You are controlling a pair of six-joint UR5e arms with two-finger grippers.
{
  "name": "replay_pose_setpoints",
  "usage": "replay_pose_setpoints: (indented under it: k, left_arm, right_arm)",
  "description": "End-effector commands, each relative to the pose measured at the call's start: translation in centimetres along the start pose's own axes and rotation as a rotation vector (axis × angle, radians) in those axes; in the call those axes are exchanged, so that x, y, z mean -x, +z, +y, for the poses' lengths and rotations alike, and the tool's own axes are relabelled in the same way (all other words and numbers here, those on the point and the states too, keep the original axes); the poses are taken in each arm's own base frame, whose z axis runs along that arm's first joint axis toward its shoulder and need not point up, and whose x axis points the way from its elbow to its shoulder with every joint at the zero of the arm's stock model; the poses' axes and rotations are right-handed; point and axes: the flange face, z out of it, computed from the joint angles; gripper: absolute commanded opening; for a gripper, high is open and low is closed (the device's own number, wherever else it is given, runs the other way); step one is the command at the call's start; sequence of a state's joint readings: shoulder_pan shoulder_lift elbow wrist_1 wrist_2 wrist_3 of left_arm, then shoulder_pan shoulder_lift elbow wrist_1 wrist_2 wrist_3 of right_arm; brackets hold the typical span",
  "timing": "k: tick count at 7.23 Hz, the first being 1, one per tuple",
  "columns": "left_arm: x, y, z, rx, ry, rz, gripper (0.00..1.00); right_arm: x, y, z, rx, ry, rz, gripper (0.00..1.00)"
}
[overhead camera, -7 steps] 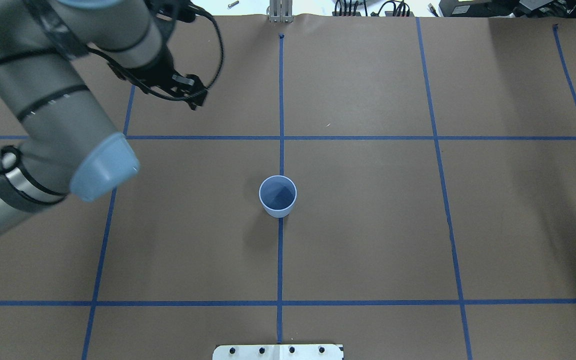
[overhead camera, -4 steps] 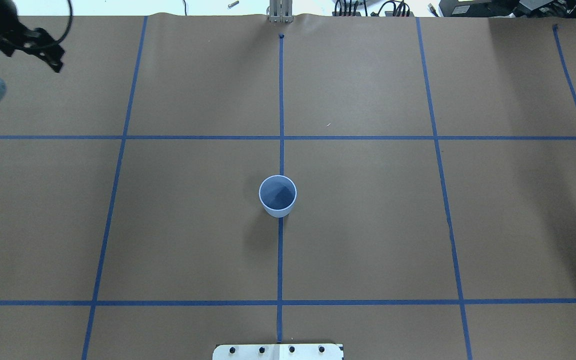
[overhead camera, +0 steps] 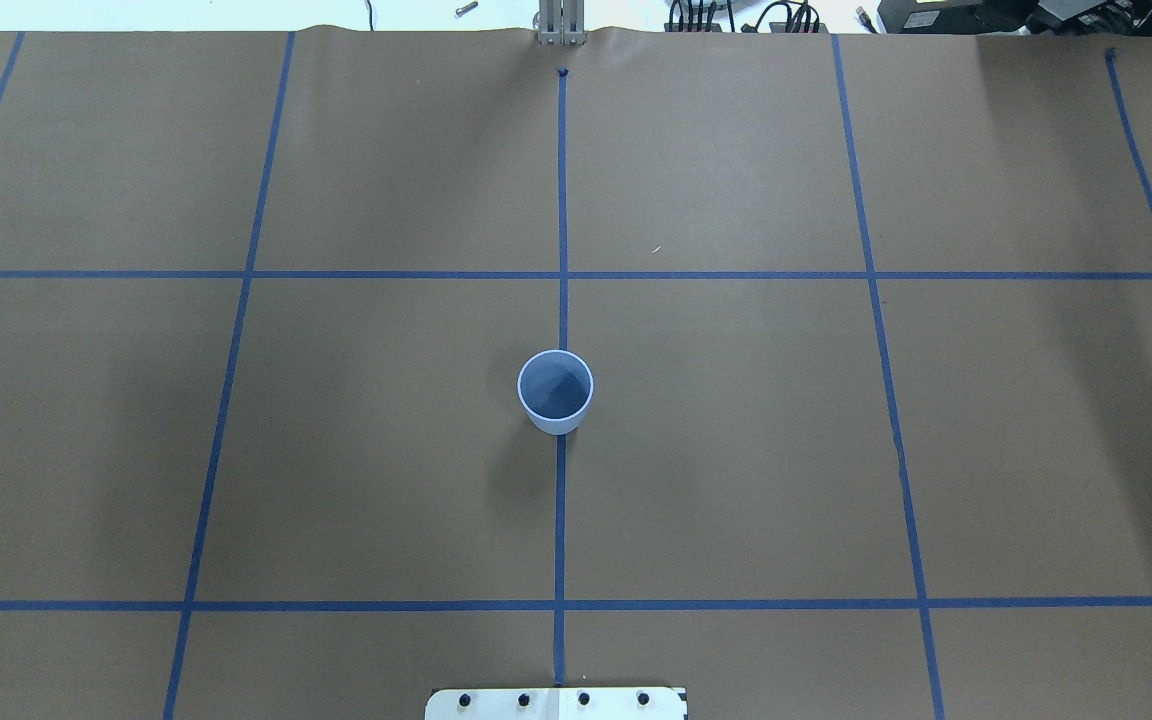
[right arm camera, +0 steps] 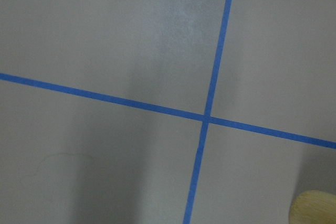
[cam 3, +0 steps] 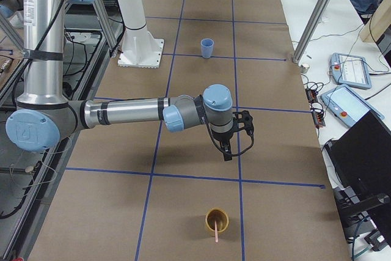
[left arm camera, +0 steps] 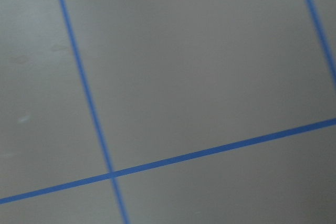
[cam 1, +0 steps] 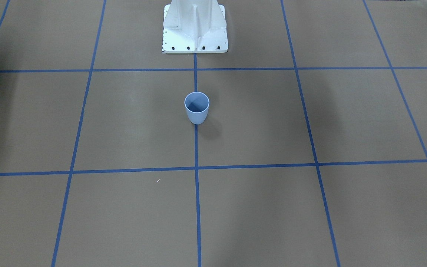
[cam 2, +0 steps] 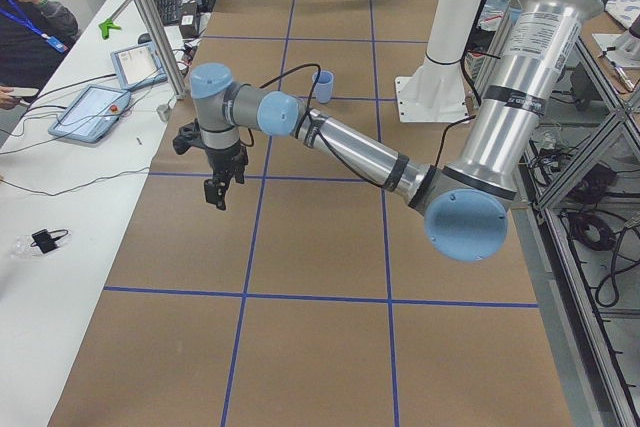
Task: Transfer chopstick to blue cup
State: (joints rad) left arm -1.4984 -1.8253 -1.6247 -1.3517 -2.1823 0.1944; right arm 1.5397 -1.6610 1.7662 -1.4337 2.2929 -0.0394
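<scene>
The blue cup (overhead camera: pixel 556 392) stands upright and empty at the table's middle, on the centre tape line; it also shows in the front view (cam 1: pixel 197 107) and both side views (cam 2: pixel 322 87) (cam 3: pixel 208 47). A pale pink chopstick (cam 3: pixel 215 230) leans in a tan wooden cup (cam 3: pixel 216 219) near the table's right end. My right gripper (cam 3: pixel 227 151) hangs above the table, short of that tan cup; I cannot tell if it is open. My left gripper (cam 2: pixel 218 192) hangs over the table's left part, far from the blue cup; it is open.
The robot's white base (cam 1: pixel 195 26) stands behind the blue cup. The tan cup's rim (right arm camera: pixel 314 208) shows at the right wrist view's lower right corner. Tablets and cables lie on white side tables (cam 3: pixel 348 71). An operator (cam 2: pixel 30 17) sits at the left end.
My left arm has swung left and out of the overhead view. The blue cup has not moved.
</scene>
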Motion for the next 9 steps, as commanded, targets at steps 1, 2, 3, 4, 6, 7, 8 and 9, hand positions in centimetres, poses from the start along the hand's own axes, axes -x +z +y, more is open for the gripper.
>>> replay_pose_setpoints:
  k: [1, 2, 3, 4, 6, 7, 8, 9]
  left_arm:
    - [10.8, 2.3, 6.7, 0.030, 0.040, 0.074, 0.99]
    - [13.9, 4.5, 10.6, 0.028, 0.034, 0.152, 0.99]
    - [13.8, 6.4, 13.5, 0.029, -0.009, 0.209, 0.99]
    - [13.2, 6.0, 13.6, 0.024, -0.087, 0.214, 0.99]
    - [9.7, 4.1, 17.3, -0.017, -0.224, 0.187, 0.99]
    - [9.4, 4.0, 17.9, -0.019, -0.220, 0.187, 0.99]
    - [9.4, 4.1, 17.9, -0.018, -0.218, 0.187, 0.99]
    - [9.4, 4.1, 17.9, -0.019, -0.215, 0.187, 0.99]
  right_arm:
    - [-3.1, -0.2, 2.5, 0.043, -0.099, 0.007, 1.00]
    - [-3.7, -0.4, 2.9, 0.055, -0.115, 0.009, 1.00]
    - [-4.2, -0.1, 3.4, 0.062, -0.123, 0.007, 1.00]
    - [-4.3, 0.0, 3.7, 0.067, -0.121, 0.013, 1.00]
    - [-4.7, 0.4, 3.8, 0.073, -0.153, 0.016, 1.00]
    - [-5.6, 0.6, 3.7, 0.077, -0.239, 0.013, 1.00]
    - [-7.8, 0.4, 4.5, 0.081, -0.322, 0.031, 1.00]
    - [-9.4, -0.2, 4.2, 0.105, -0.464, 0.084, 1.00]
